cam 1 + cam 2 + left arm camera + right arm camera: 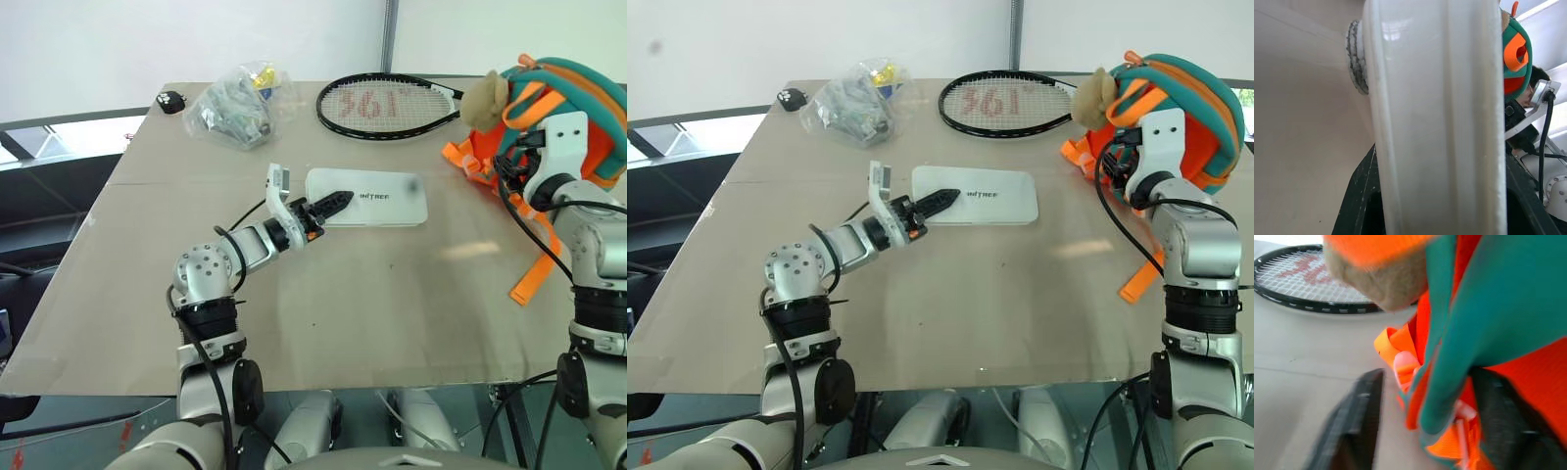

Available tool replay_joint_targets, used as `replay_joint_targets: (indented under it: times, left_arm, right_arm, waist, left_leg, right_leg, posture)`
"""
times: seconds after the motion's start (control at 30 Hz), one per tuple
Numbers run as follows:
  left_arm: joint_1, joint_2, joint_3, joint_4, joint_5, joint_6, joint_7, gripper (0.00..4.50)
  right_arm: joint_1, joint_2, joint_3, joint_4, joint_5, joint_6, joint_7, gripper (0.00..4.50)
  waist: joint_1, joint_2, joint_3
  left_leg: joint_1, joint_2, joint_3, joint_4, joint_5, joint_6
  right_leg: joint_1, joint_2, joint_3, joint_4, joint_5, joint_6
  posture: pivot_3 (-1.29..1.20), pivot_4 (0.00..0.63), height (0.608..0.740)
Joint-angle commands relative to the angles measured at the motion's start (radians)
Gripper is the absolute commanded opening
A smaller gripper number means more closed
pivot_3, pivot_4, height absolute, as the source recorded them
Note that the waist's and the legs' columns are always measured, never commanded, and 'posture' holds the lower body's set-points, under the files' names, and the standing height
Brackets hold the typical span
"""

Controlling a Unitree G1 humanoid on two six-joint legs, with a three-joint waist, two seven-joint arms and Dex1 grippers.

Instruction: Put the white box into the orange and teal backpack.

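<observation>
At the centre of the table, the left gripper clamps its fingers on the near-left end of the white box, which lies flat. On the table's right side, the orange and teal backpack stands lifted, and the right gripper straddles its fabric with fingers spread apart.

White box mid-table, tennis racket behind it, backpack right, plastic bag back-left.
</observation>
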Motion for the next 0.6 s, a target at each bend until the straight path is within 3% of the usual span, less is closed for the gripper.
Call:
replay_joint_targets:
  times: [0.03, 0.07, 0.27, 0.43, 0.6]
  left_arm:
    - [0.028, 0.018, -0.014, -0.122, 0.015, -0.084, -0.003, 1.12]
    - [0.036, 0.017, -0.017, -0.132, 0.018, -0.098, 0.003, 1.12]
    - [0.044, 0.015, -0.017, -0.134, 0.029, -0.162, 0.026, 1.12]
    - [0.039, 0.02, -0.016, -0.125, 0.034, -0.205, 0.018, 1.12]
    - [-0.011, 0.03, 0.031, -0.073, 0.042, -0.315, 0.012, 1.12]
  right_arm:
    - [-0.045, -0.014, 0.024, 0.055, -0.06, -0.14, 0.003, 0.57]
    - [-0.055, -0.01, 0.022, 0.082, -0.071, -0.148, -0.011, 0.04]
    - [-0.095, 0.039, 0.007, 0.156, -0.069, -0.204, -0.036, 0.04]
    - [-0.051, 0.09, -0.015, -0.031, 0.144, -0.134, 0.165, 0.04]
    - [0.041, 0.067, -0.013, -0.318, 0.426, 0.053, 0.353, 0.04]
  waist:
    - [-0.002, 0.0, 0.0]
    - [0.0, 0.0, 0.0]
    - [0.004, 0.0, 0.0]
    - [-0.001, 0.0, 0.0]
    - [0.002, 0.0, 0.0]
  left_leg:
    - [0.0, 0.0, 0.001, 0.0, 0.0, 0.0]
    - [0.0, 0.0, 0.001, 0.0, 0.0, 0.0]
    - [0.0, 0.0, 0.001, 0.0, 0.0, 0.0]
    - [0.0, 0.0, 0.0, 0.0, 0.0, 0.0]
    - [-0.001, 0.001, -0.001, 0.0, 0.0, 0.0]
  right_leg:
    - [0.0, 0.0, 0.0, 0.0, 0.0, 0.0]
    - [0.0, 0.0, 0.0, 0.0, 0.0, 0.0]
    - [0.0, 0.0, 0.0, 0.0, 0.0, 0.0]
    - [0.0, 0.0, 0.0, 0.0, 0.0, 0.0]
    - [0.0, 0.0, 0.0, -0.001, 0.0, 0.0]
  posture:
    - [0.0, 0.15, 0.739]
    - [0.0, 0.15, 0.739]
    - [0.0, 0.15, 0.739]
    - [0.0, 0.15, 0.739]
    - [0.0, 0.15, 0.739]
